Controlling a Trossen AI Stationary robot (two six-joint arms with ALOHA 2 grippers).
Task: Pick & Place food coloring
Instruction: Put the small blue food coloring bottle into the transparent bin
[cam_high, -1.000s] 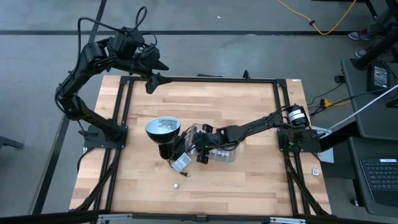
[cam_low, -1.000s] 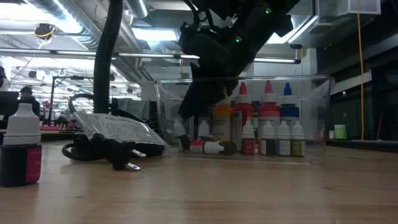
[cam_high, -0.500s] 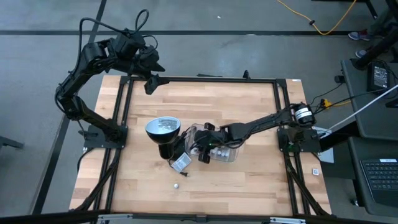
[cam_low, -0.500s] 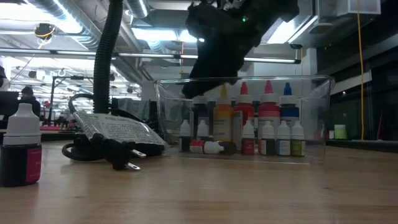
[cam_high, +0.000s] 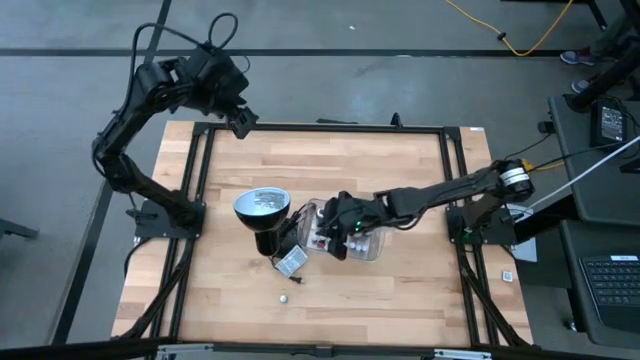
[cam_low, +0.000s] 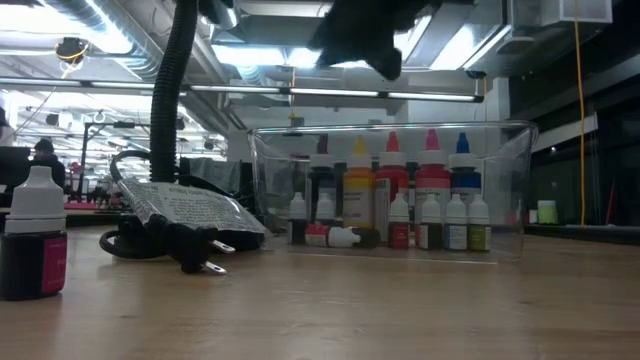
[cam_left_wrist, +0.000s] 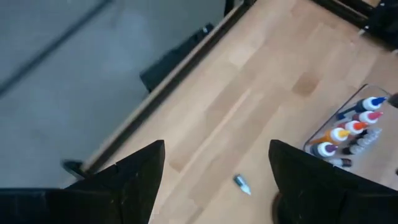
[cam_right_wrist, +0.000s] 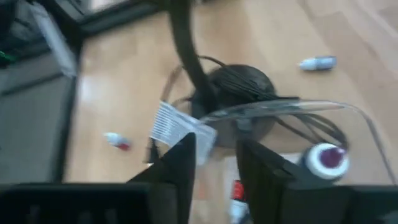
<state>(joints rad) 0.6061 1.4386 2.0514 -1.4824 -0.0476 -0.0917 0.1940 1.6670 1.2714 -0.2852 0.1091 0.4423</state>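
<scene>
The food coloring bottles (cam_low: 400, 195) stand in rows inside a clear tray (cam_low: 505, 190) at mid-table, and one (cam_low: 335, 236) lies on its side on the tray floor. One bottle (cam_low: 35, 235) stands alone near the front edge. Another lies loose on the wood (cam_high: 284, 297) (cam_right_wrist: 318, 62) (cam_right_wrist: 117, 141). My right gripper (cam_high: 335, 238) hovers above the tray's left end, slightly open (cam_right_wrist: 217, 177), with nothing between its fingers. My left gripper (cam_high: 243, 122) hangs open (cam_left_wrist: 214, 180) over the table's far left corner.
A black lamp with a round silvery head (cam_high: 262, 205) stands just left of the tray. Its cord, plug (cam_low: 195, 255) and paper tag (cam_low: 190, 210) lie in front of it. Bare wood stretches along the far half (cam_high: 350, 160) and the near right (cam_high: 400, 300).
My right gripper has risen straight up out of the tray's left end, from among the bottles to above the rim. The bottles stay in place. My left gripper has swung slightly toward the far left corner and tipped further down.
</scene>
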